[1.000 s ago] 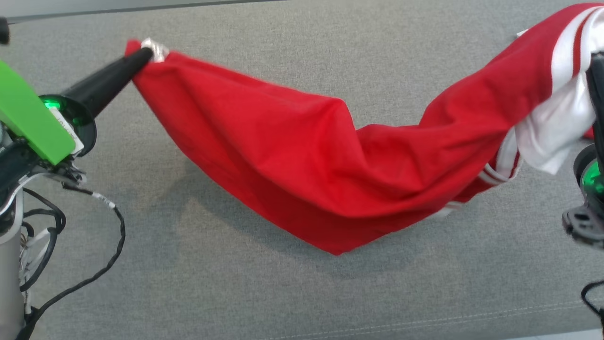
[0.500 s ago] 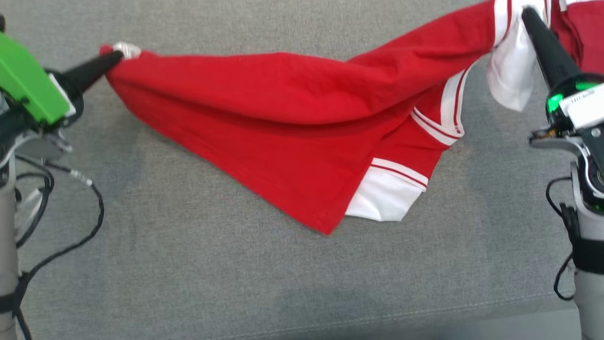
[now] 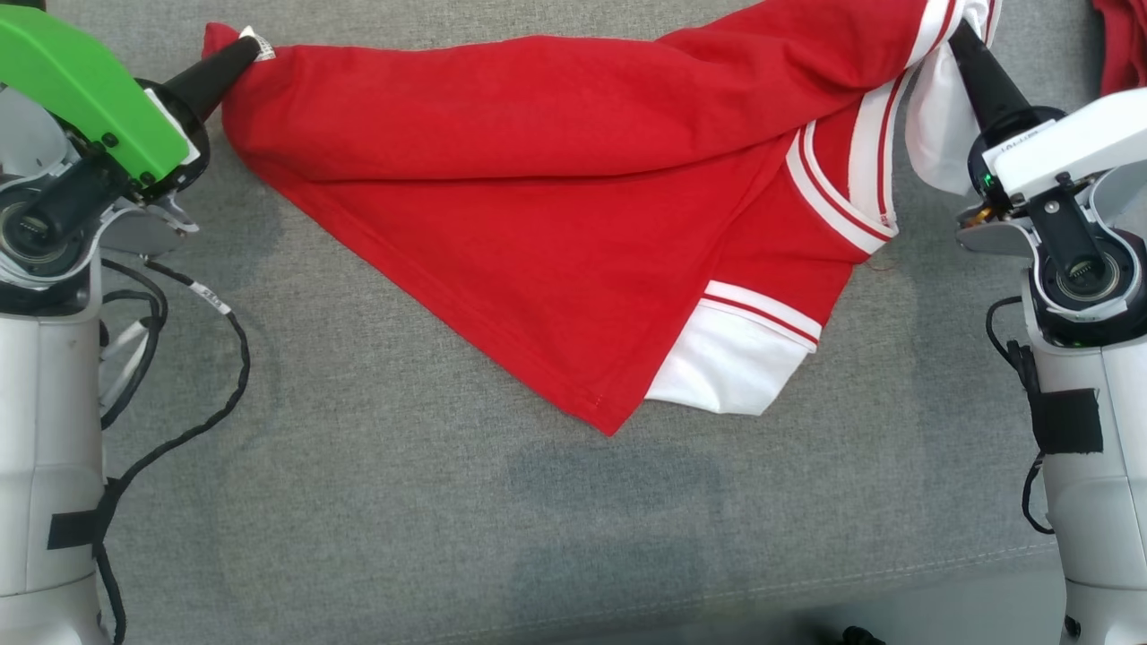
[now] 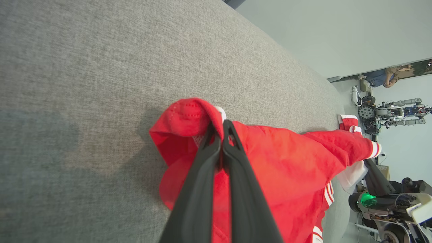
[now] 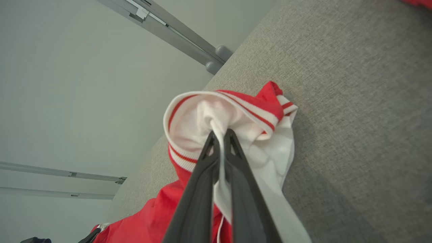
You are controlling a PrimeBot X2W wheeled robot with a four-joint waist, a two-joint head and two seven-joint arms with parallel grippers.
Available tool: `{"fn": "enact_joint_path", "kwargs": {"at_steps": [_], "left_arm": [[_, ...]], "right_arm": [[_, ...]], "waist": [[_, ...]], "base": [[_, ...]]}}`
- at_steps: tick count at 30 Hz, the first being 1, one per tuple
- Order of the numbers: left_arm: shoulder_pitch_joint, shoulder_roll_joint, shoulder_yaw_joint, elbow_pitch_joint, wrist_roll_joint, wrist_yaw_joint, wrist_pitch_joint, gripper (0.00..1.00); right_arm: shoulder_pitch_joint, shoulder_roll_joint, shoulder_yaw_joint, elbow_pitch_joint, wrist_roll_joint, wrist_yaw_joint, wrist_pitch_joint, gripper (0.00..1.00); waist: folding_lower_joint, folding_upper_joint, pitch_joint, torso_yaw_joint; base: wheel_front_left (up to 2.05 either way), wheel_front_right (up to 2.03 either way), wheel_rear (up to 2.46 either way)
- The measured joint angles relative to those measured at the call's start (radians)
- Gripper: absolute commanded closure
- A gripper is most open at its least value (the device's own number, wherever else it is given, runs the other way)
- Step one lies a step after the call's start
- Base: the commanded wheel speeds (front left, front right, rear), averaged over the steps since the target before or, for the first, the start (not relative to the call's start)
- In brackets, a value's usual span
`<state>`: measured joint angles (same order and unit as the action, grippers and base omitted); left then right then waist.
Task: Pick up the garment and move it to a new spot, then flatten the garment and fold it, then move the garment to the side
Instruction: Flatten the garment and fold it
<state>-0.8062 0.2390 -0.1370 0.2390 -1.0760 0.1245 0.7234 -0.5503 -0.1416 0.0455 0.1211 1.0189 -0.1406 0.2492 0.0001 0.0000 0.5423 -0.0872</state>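
Red jersey cloth with white, red-striped trim makes up the garment (image 3: 556,224), which is stretched across the upper half of the head view, from ten o'clock to one o'clock, over a grey woven surface (image 3: 358,520). Its top edge runs nearly straight between the two grippers, and the body falls away in a broad triangle whose hemmed corner points to six o'clock and lies on the grey cloth. A white sleeve (image 3: 730,372) with a striped cuff lies flat just beside that corner, toward four o'clock. The left gripper (image 3: 249,47), at ten o'clock, has its fingers pressed together on a red corner bearing a small white label. The right gripper (image 3: 961,38), at one o'clock, is pinched on bunched white fabric at the striped trim. A second ago the garment sagged in a deep swag between the grippers with the white sleeve crumpled near the right one; now it is drawn tauter, and the sleeve is laid out.
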Motion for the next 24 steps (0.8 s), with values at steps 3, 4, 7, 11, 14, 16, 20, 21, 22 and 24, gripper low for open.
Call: {"fn": "enact_joint_path", "kwargs": {"at_steps": [3, 4, 7, 11, 14, 16, 20, 21, 22, 24], "left_arm": [[0.000, -0.016, 0.004, 0.021, 0.000, 0.000, -0.032, 0.00], [-0.001, -0.022, 0.006, 0.027, 0.000, -0.001, -0.039, 0.00], [-0.001, -0.045, 0.012, 0.042, -0.001, -0.005, -0.065, 0.00], [0.002, -0.033, 0.012, 0.037, 0.014, -0.028, -0.103, 0.00], [0.028, -0.019, -0.001, 0.014, 0.051, -0.056, -0.132, 0.00], [0.063, -0.018, 0.002, -0.007, 0.054, -0.068, -0.166, 0.00], [0.151, -0.016, -0.023, -0.055, 0.097, -0.091, -0.207, 0.00], [0.174, -0.016, -0.029, -0.067, 0.109, -0.098, -0.220, 0.00], [0.199, -0.016, -0.033, -0.083, 0.122, -0.106, -0.244, 0.00], [0.239, -0.020, -0.034, -0.125, 0.131, -0.113, -0.271, 0.00]], "right_arm": [[-0.020, 0.001, 0.006, 0.022, -0.019, 0.000, -0.017, 0.33], [-0.023, 0.002, 0.006, 0.026, -0.021, 0.000, -0.022, 0.02], [-0.028, 0.001, 0.001, 0.044, -0.027, 0.000, -0.039, 0.00], [-0.030, 0.002, -0.004, 0.059, -0.027, 0.000, -0.059, 0.00], [-0.028, -0.019, -0.011, 0.066, -0.050, 0.006, -0.081, 0.00], [-0.017, -0.034, -0.021, 0.065, -0.057, 0.010, -0.098, 0.00], [0.042, -0.103, -0.020, 0.052, -0.138, 0.026, -0.136, 0.00], [0.059, -0.126, -0.015, 0.049, -0.167, 0.028, -0.144, 0.00], [0.077, -0.150, -0.008, 0.043, -0.198, 0.029, -0.155, 0.00], [0.113, -0.185, -0.001, 0.025, -0.249, 0.029, -0.173, 0.00]], "waist": [[0.0000, 0.0000, -0.008, 0.004], [0.0000, 0.0000, -0.011, 0.006], [0.0000, 0.0000, -0.024, 0.013], [0.0000, 0.0000, -0.048, 0.023], [0.0000, 0.0000, -0.069, 0.034], [0.0000, 0.0000, -0.083, 0.042], [-0.0001, 0.0000, -0.110, 0.063], [0.0000, 0.0000, -0.116, 0.069], [-0.0001, 0.0000, -0.122, 0.075], [-0.0001, 0.0000, -0.133, 0.087]], "base": [[0.00, 0.00, 0.00], [0.00, 0.00, 0.00], [0.00, 0.00, 0.00], [0.00, 0.00, 0.00], [0.00, 0.00, 0.00], [0.00, 0.00, 0.00], [0.00, 0.00, 0.00], [0.00, 0.00, 0.00], [0.00, 0.00, 0.00], [0.00, 0.00, 0.00]]}}
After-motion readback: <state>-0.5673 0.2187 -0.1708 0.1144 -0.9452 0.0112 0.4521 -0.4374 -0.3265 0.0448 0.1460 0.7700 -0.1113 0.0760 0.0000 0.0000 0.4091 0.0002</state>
